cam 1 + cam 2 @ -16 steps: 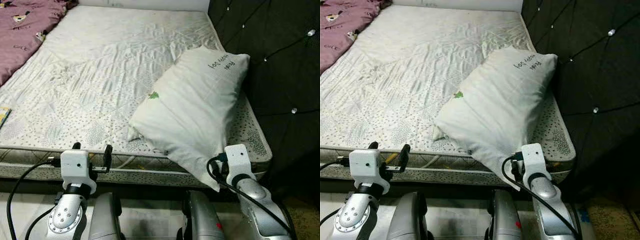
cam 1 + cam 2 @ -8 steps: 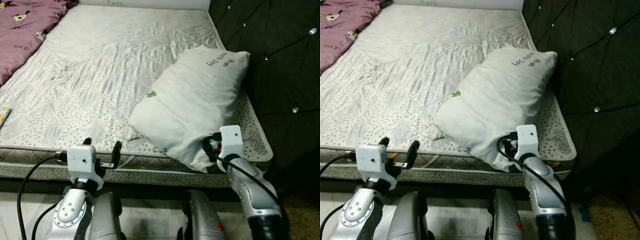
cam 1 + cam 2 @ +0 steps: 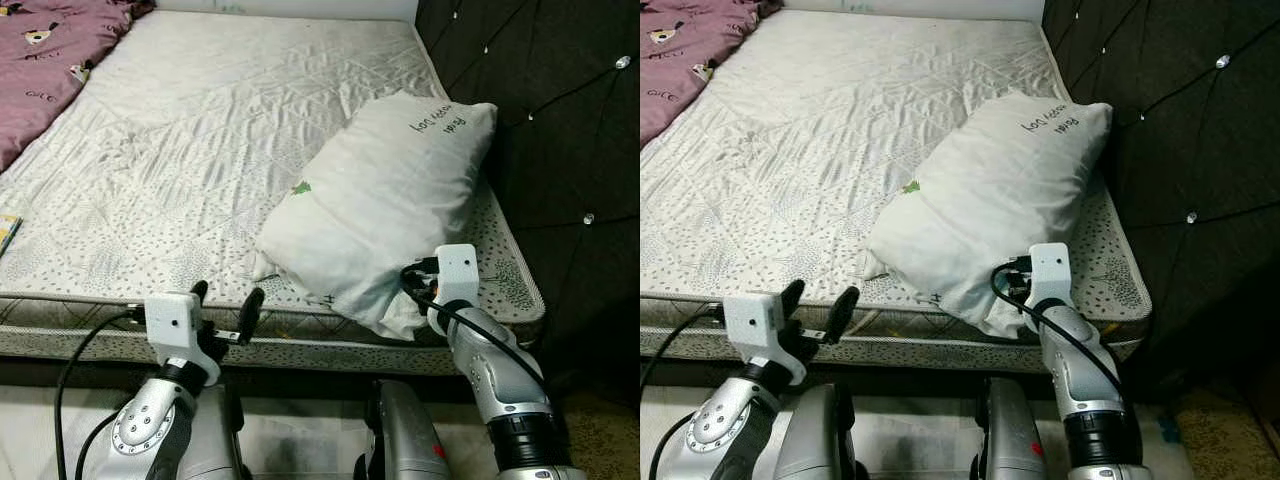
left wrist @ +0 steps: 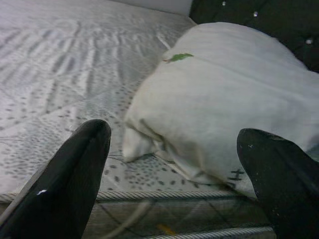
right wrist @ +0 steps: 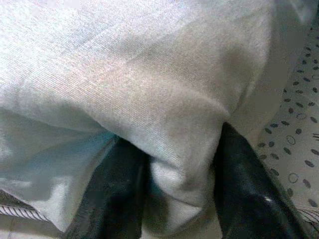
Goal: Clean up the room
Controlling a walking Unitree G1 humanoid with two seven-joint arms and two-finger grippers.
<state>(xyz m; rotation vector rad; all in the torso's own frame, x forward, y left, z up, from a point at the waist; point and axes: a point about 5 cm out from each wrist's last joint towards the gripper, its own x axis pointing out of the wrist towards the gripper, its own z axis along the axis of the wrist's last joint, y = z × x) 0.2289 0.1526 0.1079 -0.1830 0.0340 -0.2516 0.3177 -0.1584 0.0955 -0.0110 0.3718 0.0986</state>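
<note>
The step in hand appears to be setting the pillow [image 3: 385, 215] in place on the bed as part of tidying the room. The right gripper [image 5: 172, 191] is at the pillow's near corner, at the near edge of the mattress [image 3: 200, 150], and the right wrist view shows a fold of the cover pinched between its two black fingers [image 5: 112, 194], which are drawn close about the cloth. The left gripper [image 4: 177, 174] is held just short of the mattress edge, its fingers spread wide and holding nothing, aimed toward the pillow's nearer left corner. The pillow lies diagonally on the right side of the mattress, its far end touching or very close to the dark tufted headboard [image 3: 560, 110]; the head views do not settle which. It is white, plump and soft, lightly creased, with a small green mark [image 3: 303, 188] on the side panel and dark printed lettering [image 3: 440, 122] near the far end, too small to read. The near corner is bunched where it is gripped. In my judgement, the next move calls for either pushing the pillow further onto the mattress so that it lies square, or releasing the fold cleanly; the left gripper could steady the other corner. A purple blanket [image 3: 50, 55] lies at the far left, well apart.
</note>
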